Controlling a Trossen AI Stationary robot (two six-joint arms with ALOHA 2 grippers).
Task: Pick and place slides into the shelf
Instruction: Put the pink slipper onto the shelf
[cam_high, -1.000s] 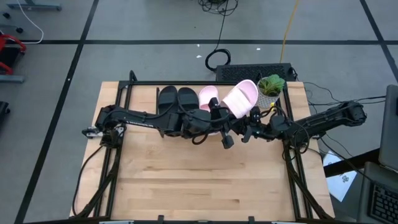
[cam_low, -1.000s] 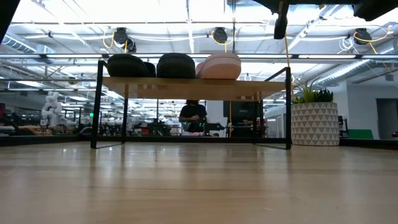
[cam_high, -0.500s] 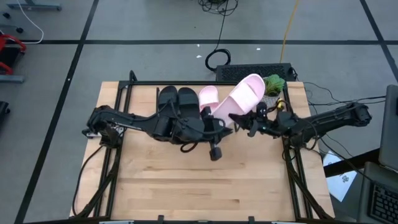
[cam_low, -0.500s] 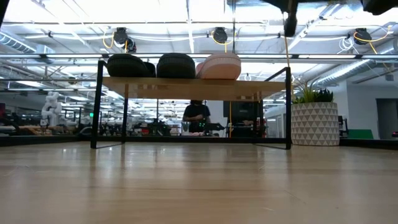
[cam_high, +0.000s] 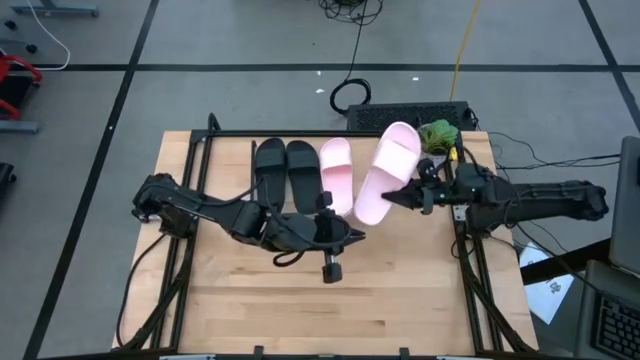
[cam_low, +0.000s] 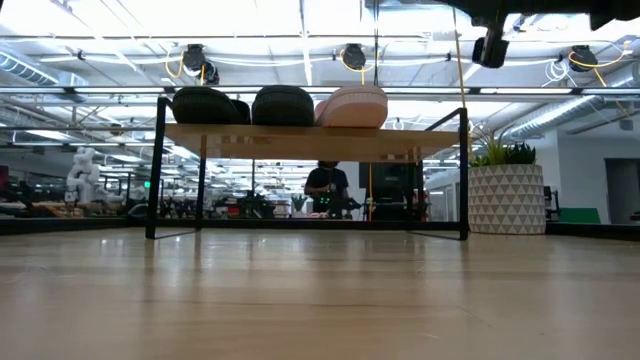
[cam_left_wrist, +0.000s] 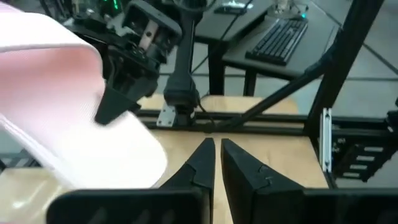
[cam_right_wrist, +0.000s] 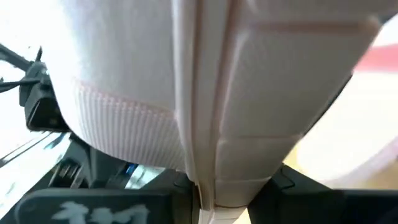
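The shelf (cam_high: 300, 195) stands at the table's far side. Its plank (cam_low: 300, 138) carries two black slides (cam_high: 285, 165) and one pink slide (cam_high: 337, 176), resting on their soles. The second pink slide (cam_high: 385, 172) is in the air over the shelf's right end, held by my right gripper (cam_high: 418, 192), which is shut on it. It is above the low view's top edge. My left gripper (cam_high: 348, 233) hovers shut just near of the shelf, apart from the slide, with its fingers (cam_left_wrist: 214, 163) pointing toward the right arm. My right gripper pinches the pink slide by its side edge (cam_right_wrist: 208, 180) between its two fingers, coming level from the table's right. In the high view the hold is on the slide's right edge (cam_high: 405, 190), about midway along. The slide is lifted clear and lies lengthwise from far to near.
A potted plant (cam_high: 436, 135) in a patterned pot (cam_low: 505, 198) stands at the shelf's right end, close to the right arm. Black frame rails (cam_high: 470, 270) run along the table's sides. Bare wood tabletop (cam_high: 330, 310) lies near of the shelf. A person (cam_low: 328, 190) is far behind.
My left gripper has drawn back from the pink slide, toward the table's near edge and left. My right gripper has shifted slightly toward the right with the slide, which has turned from tilted to lying lengthwise beside the pink slide on the shelf.
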